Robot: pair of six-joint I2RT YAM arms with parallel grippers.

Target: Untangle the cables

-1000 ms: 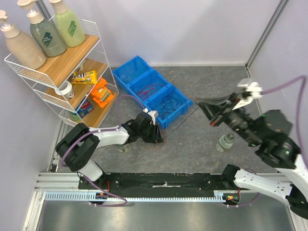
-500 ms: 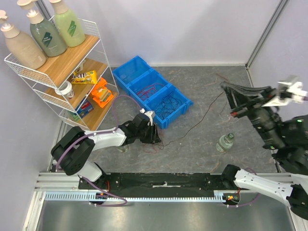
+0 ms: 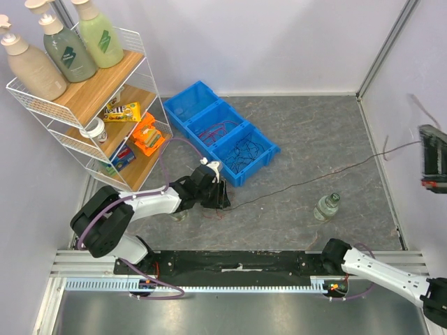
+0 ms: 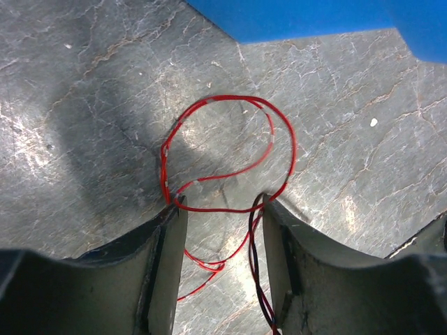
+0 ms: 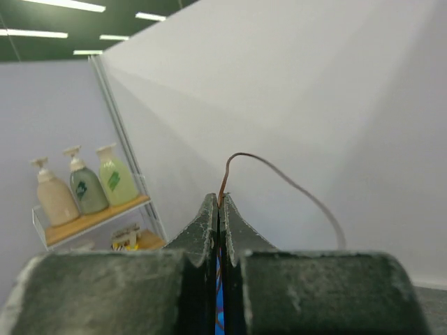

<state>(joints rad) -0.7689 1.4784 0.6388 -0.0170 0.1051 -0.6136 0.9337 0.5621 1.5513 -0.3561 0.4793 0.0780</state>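
Crouching left pincer (image 4: 223, 204) apart over red cable (image 4: 163, 164) — right pincer (image 5: 219, 199) high, clamping dark cable (image 5: 237, 154).

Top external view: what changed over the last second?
The right claw swung up and out to the far right, shut on a dark wire, drawing it into one long line from the left claw. The left claw barely moved and sits open over the red loop. Blue bins, bottle and shelf rack stayed put.

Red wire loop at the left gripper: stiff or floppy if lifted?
Probably floppy: the red wire lies in loose curls. Likely near weightless, being hair-thin. It may snag: a black wire crosses it by the left gripper.
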